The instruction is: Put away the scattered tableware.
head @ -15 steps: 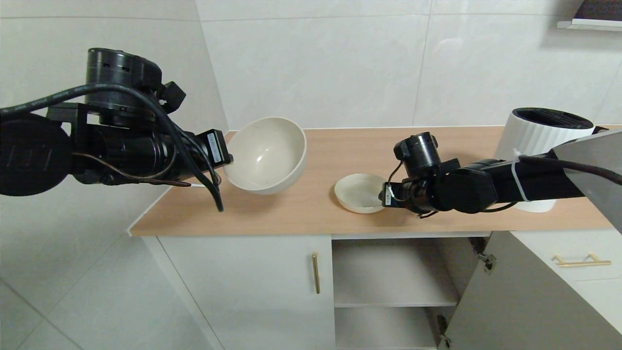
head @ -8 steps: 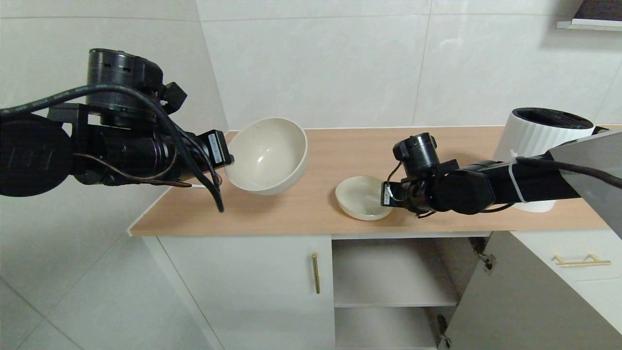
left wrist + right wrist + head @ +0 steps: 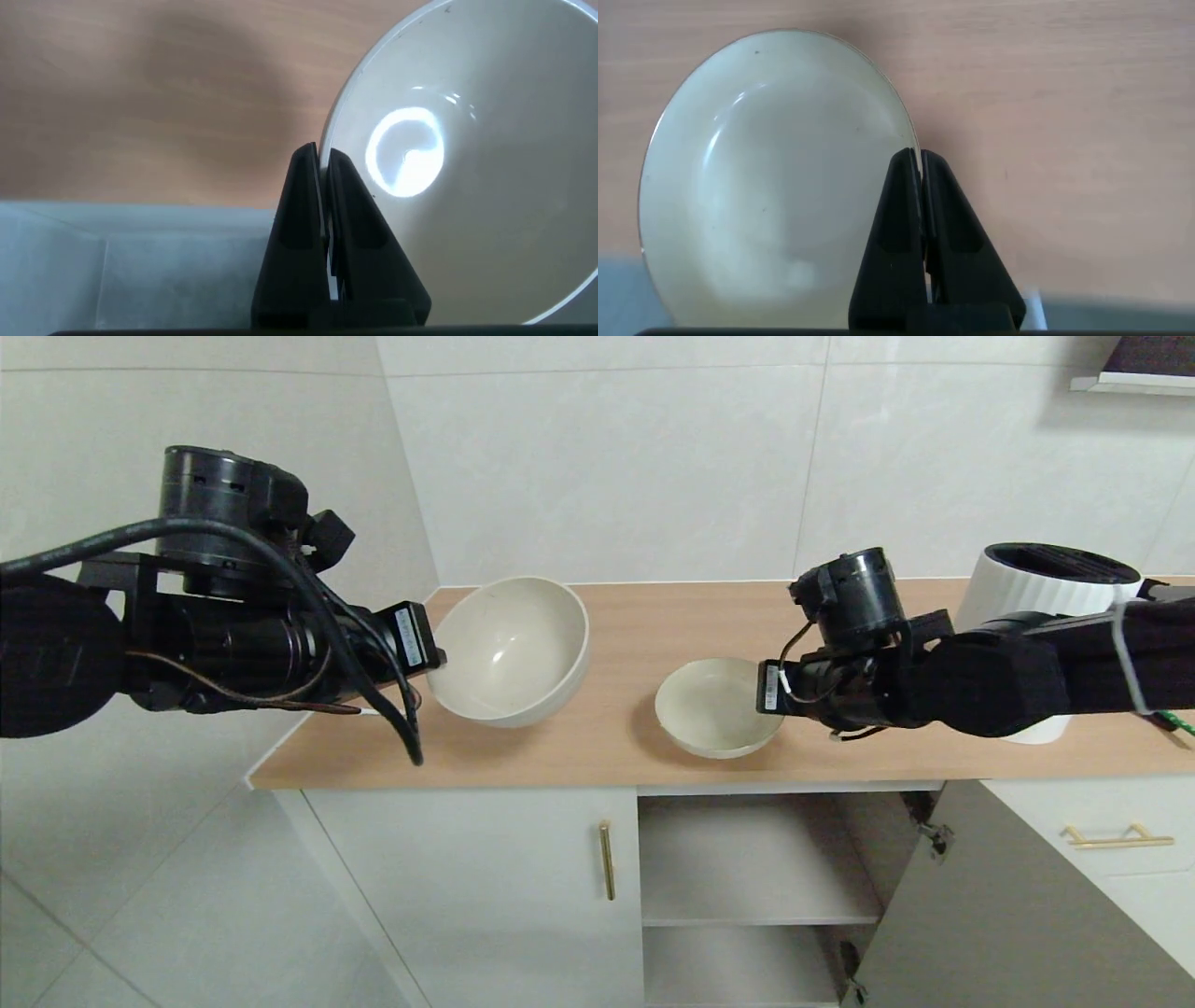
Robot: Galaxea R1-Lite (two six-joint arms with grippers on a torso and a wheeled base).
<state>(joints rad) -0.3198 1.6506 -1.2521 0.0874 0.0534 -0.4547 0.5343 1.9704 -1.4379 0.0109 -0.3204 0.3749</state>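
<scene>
Left gripper [image 3: 435,658]: fingers closed tight on the rim of the large bowl [image 3: 509,649]. Bowl tilted, held over the countertop's [image 3: 616,751] left end. Right gripper [image 3: 767,689]: pinched on the rim of the small bowl [image 3: 714,709]. Bowl tilted, near the countertop's front edge, mid-length. White ribbed canister [image 3: 1046,588] stands at the countertop's right end. Open cabinet [image 3: 747,868] with 2 compartments sits under the countertop.

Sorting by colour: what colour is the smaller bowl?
Smaller bowl: plain cream, clearest in right wrist view.
</scene>
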